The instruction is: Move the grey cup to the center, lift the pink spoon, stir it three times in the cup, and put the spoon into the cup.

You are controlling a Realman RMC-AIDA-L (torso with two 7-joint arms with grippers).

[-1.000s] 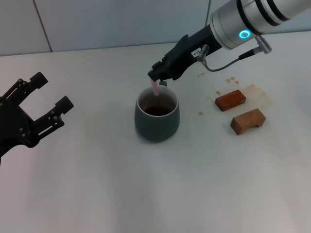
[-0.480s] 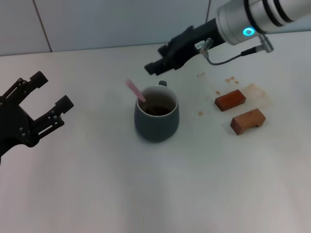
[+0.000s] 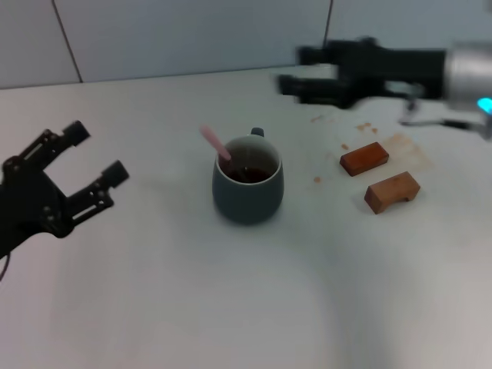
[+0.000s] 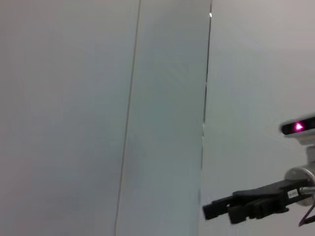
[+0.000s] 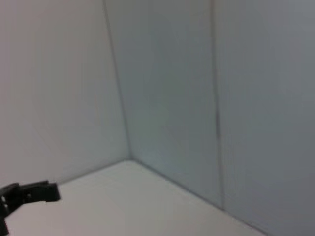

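The grey cup (image 3: 247, 189) stands upright near the middle of the white bench (image 3: 231, 307), and the pink spoon (image 3: 217, 144) already rests inside it, its handle leaning out over the rim toward the far left. By that layout, the last step, putting the spoon into the cup, looks done, and the moment reads as the close of the task. The right gripper (image 3: 296, 71) hangs over the far right of the bench, well apart from the cup, its jaws spread and holding nothing. The left gripper (image 3: 92, 164) sits at the near left edge, also with jaws spread and empty. What probably remains is only for both arms to pull clear without nudging the cup. Two brown wooden blocks (image 3: 381, 177) lie to the cup's right among brownish stains. Only the head view shows the cup, spoon and blocks; the left wrist view shows wall panels and the right gripper (image 4: 216, 210) far off, and the right wrist view shows walls and one corner of the bench.
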